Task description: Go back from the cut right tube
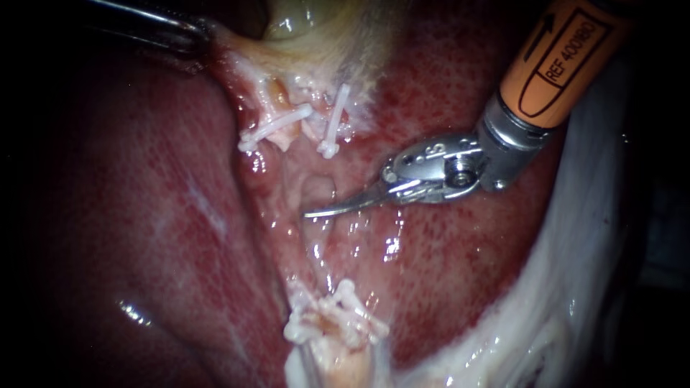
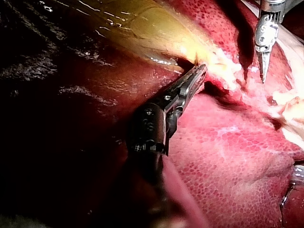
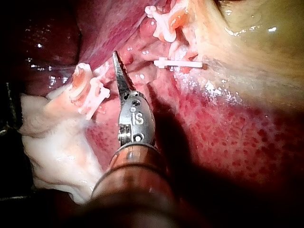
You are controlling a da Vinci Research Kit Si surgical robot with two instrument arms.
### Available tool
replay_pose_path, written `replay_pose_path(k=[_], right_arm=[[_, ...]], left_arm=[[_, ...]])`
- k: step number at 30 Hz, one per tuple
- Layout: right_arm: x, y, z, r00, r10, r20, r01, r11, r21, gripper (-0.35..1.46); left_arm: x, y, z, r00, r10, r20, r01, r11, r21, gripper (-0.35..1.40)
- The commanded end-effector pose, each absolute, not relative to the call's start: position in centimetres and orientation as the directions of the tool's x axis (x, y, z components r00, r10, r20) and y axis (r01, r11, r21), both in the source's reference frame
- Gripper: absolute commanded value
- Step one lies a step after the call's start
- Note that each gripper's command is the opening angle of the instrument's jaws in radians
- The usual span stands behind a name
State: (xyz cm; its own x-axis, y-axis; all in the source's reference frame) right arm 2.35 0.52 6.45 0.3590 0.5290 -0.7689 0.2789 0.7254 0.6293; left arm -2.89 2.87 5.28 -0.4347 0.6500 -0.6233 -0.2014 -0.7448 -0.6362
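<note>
White clips [image 1: 333, 122] mark the cut tube [image 1: 316, 131]. Its pale upper stub sits clipped at the lower edge of the gallbladder [image 1: 316, 29], and the lower clips [image 1: 338, 316] lie well apart from it, across a bare, glistening gap on the liver [image 1: 144, 215].

Your right instrument [image 1: 316, 212] enters from the upper right. Its end effector, a pair of thin curved blades, lies together and holds nothing. The blade point rests over that gap, near the upper stub, and touches neither end as far as the endoscope view shows.

From the blade point the upper stub lies toward the gallbladder and the lower clips lie the opposite way. The tube's long axis runs between them, and the blades lie across it. On that reading, backing out calls for travel along your own shaft, away from both ends, not along the tube.

Your right instrument is by far the nearer. Your left instrument [image 2: 199, 72] stands well apart, its end effector clamped on the gallbladder's edge. The stubs look pale, no bleeding shows, and the clips sit crosswise.
</note>
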Motion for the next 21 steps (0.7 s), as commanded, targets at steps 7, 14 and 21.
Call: replay_pose_path(k=[7,14,21], right_arm=[[2.36,0.52,6.44,0.357,0.529,-0.770,0.288,0.722,0.630,0.20],[2.46,0.51,6.44,0.246,0.600,-0.761,0.281,0.708,0.648,1.41],[2.46,0.49,6.43,0.246,0.599,-0.762,0.277,0.710,0.648,1.43]], left_arm=[[-2.89,2.87,5.28,-0.435,0.650,-0.623,-0.200,-0.745,-0.637,-0.35],[-2.88,2.87,5.28,-0.435,0.650,-0.623,-0.200,-0.745,-0.637,-0.35],[-2.87,2.87,5.28,-0.435,0.650,-0.623,-0.200,-0.745,-0.637,-0.35]])
